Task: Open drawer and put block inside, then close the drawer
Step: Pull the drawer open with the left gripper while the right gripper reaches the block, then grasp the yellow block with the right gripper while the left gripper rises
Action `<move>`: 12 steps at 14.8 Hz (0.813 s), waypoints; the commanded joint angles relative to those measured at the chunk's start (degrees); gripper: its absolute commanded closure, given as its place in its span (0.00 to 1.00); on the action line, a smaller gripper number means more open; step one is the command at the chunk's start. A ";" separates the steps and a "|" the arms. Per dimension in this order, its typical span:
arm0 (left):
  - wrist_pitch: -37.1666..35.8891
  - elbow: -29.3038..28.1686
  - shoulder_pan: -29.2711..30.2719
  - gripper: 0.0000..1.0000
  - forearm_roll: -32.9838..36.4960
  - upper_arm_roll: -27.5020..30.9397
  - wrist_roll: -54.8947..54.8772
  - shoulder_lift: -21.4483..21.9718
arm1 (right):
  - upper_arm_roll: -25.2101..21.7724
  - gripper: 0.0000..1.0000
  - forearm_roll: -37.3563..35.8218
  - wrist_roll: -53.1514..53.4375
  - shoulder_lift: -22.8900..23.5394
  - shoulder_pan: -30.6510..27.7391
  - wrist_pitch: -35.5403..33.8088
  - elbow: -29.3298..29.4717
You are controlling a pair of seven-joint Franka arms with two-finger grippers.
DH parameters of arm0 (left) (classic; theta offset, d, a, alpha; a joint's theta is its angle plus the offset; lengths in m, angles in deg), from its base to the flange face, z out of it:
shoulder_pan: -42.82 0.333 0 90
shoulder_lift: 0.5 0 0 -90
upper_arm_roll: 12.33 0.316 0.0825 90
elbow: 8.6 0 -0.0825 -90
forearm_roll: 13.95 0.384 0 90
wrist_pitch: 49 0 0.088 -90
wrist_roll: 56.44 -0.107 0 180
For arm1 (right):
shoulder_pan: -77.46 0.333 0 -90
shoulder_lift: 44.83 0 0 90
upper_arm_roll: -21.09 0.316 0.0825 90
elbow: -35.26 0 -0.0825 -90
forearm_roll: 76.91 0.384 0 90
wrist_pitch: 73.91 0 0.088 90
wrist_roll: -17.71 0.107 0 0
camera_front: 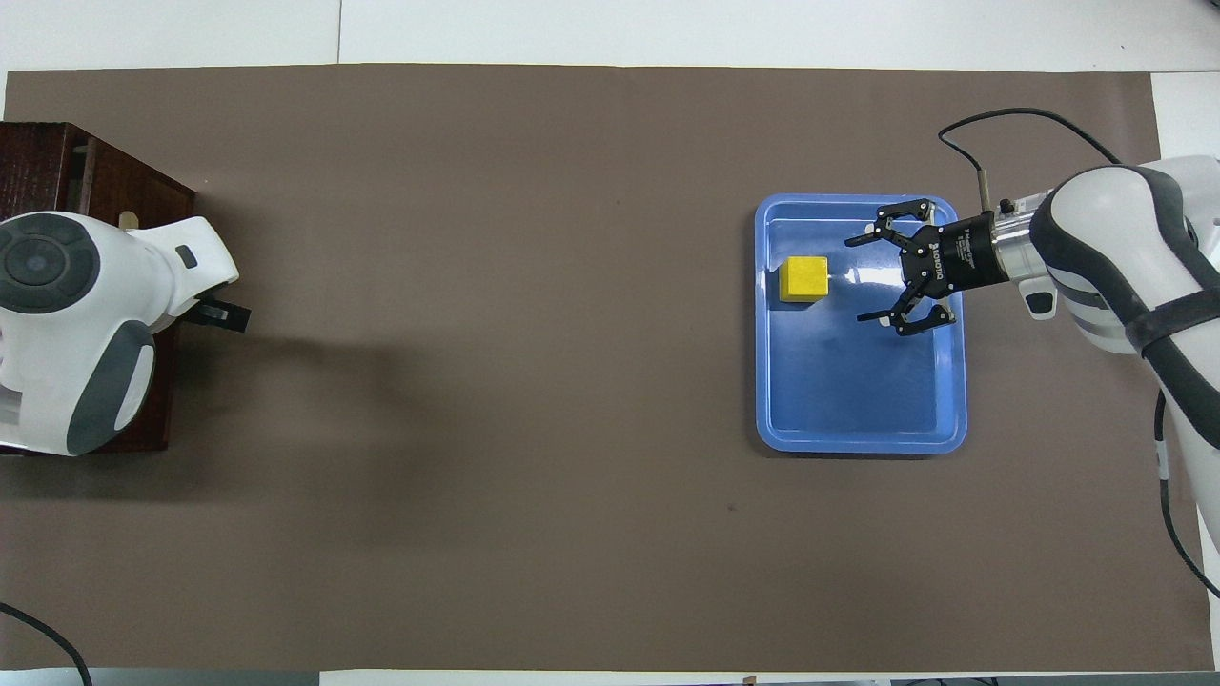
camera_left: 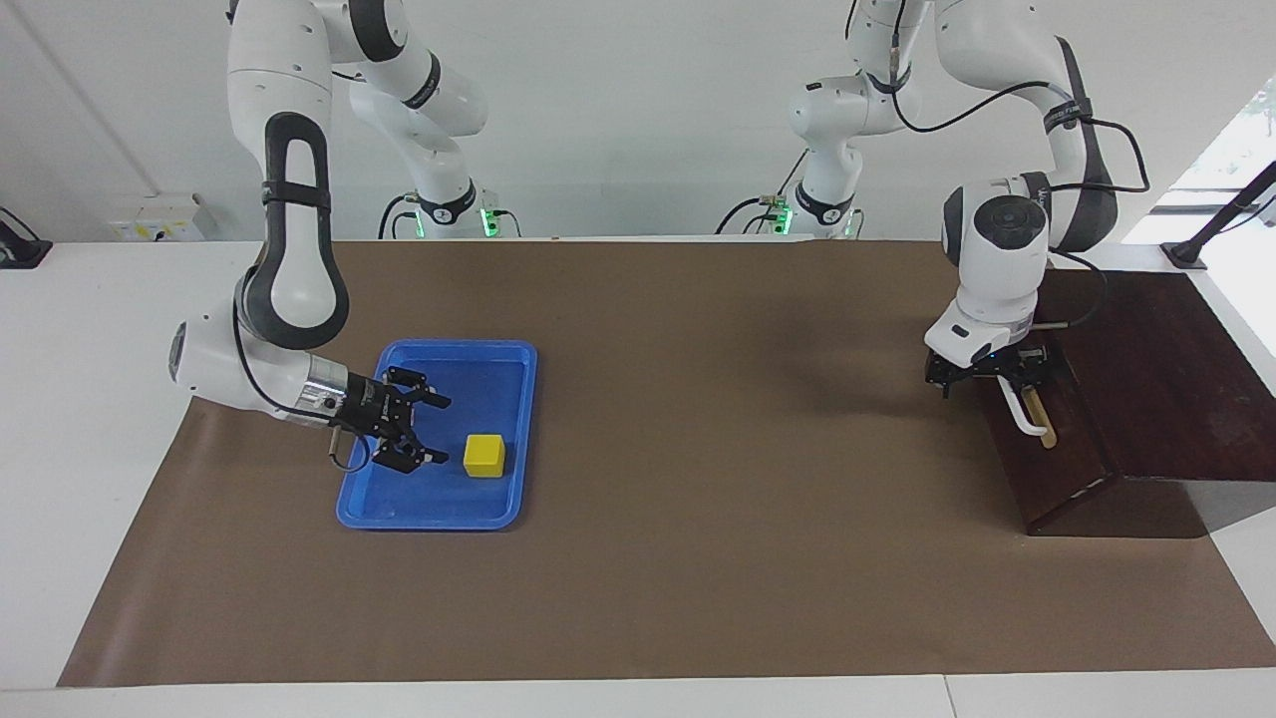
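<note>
The yellow block (camera_left: 484,455) lies in the blue tray (camera_left: 429,519), in the part farther from the robots. My right gripper (camera_left: 442,431) is open, above the tray, pointing at the block from the right arm's end and a short way from it. The overhead view shows the block (camera_front: 803,279) level with the gap between the right gripper's (camera_front: 855,280) fingers. My left gripper (camera_left: 1002,384) is open at the white loop handle (camera_left: 1027,417) of the drawer (camera_left: 1057,469). The drawer stands pulled out a little from the dark cabinet (camera_left: 1146,369).
The cabinet stands at the left arm's end of the table, and its drawer front faces the table's middle. The tray (camera_front: 858,443) lies toward the right arm's end. A brown mat (camera_left: 698,449) covers the table between them.
</note>
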 commanded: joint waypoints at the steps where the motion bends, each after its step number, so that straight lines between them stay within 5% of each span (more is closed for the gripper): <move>1: -2.10 0.76 -8.28 0.00 -6.40 0.12 8.56 0.27 | 0.35 0.00 3.27 -1.67 0.59 0.39 2.53 -0.64; 5: -4.04 1.55 -14.54 0.00 -10.22 0.12 15.79 0.36 | 0.35 0.00 5.39 -3.43 2.26 1.27 3.59 -1.08; 8: -5.53 1.72 -14.03 0.00 -10.22 0.12 15.71 0.45 | 0.35 0.00 6.61 -4.04 2.52 1.44 4.55 -1.08; 12: -19.72 16.62 -14.55 0.00 -16.17 0.29 17.89 -3.76 | 0.35 0.00 7.06 -4.14 2.87 1.97 5.61 -1.17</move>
